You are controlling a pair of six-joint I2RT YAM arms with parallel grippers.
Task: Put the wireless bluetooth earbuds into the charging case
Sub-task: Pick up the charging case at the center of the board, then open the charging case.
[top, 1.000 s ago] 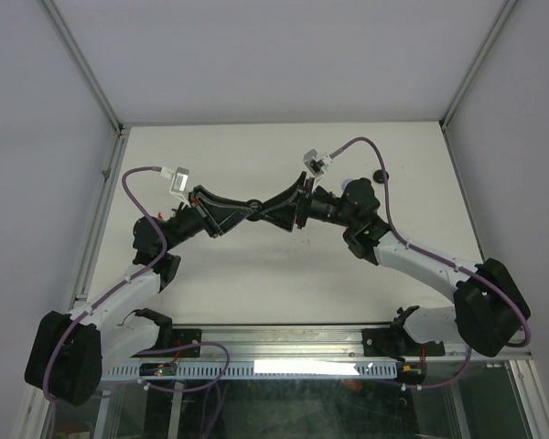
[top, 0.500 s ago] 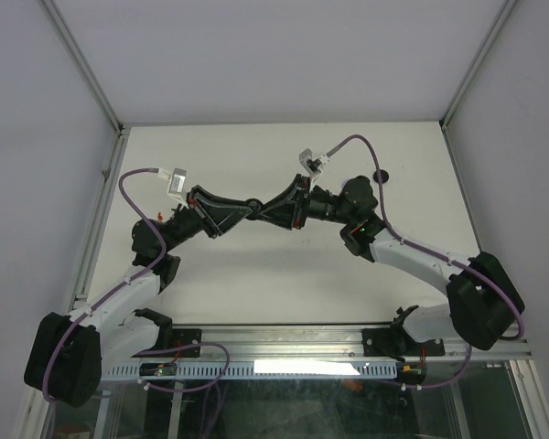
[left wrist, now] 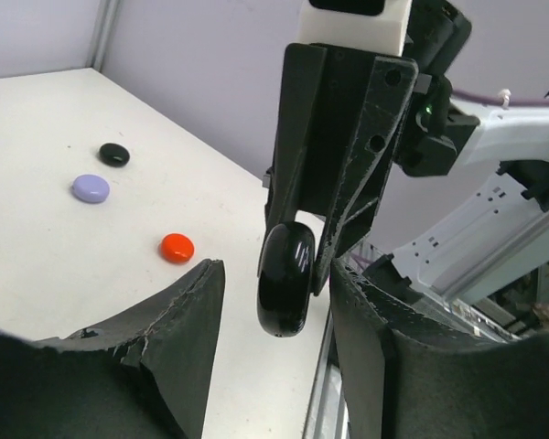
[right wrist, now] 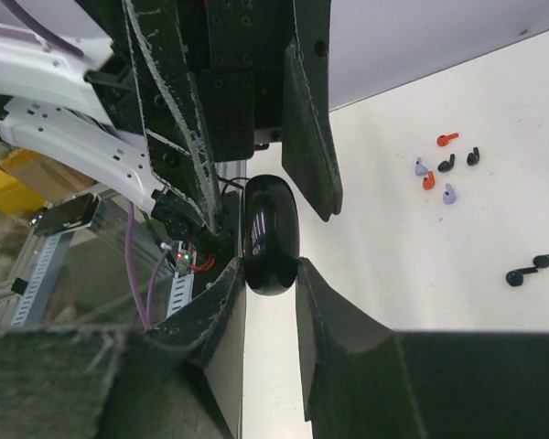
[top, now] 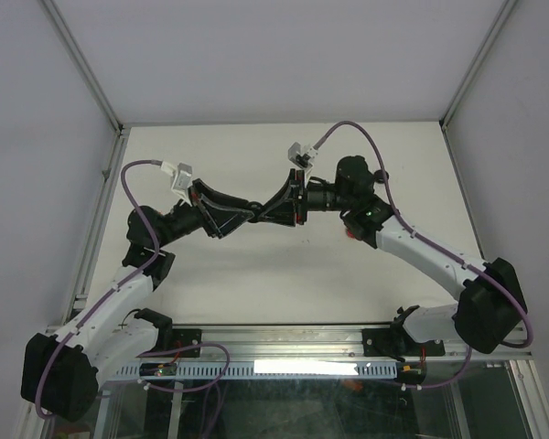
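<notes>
We see the closed black charging case (right wrist: 271, 233) in mid-air, clamped in our right gripper (right wrist: 270, 274), its long axis running along those fingers and its free end pointing into our left gripper (left wrist: 276, 272), whose fingers stand released on either side without touching it.

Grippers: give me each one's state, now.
Left gripper: open, not touching the black case.
Right gripper: shut on the black case.

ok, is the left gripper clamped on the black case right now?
No: the left gripper stands open, with gaps on both sides of the black case, which the right gripper pinches.
</notes>
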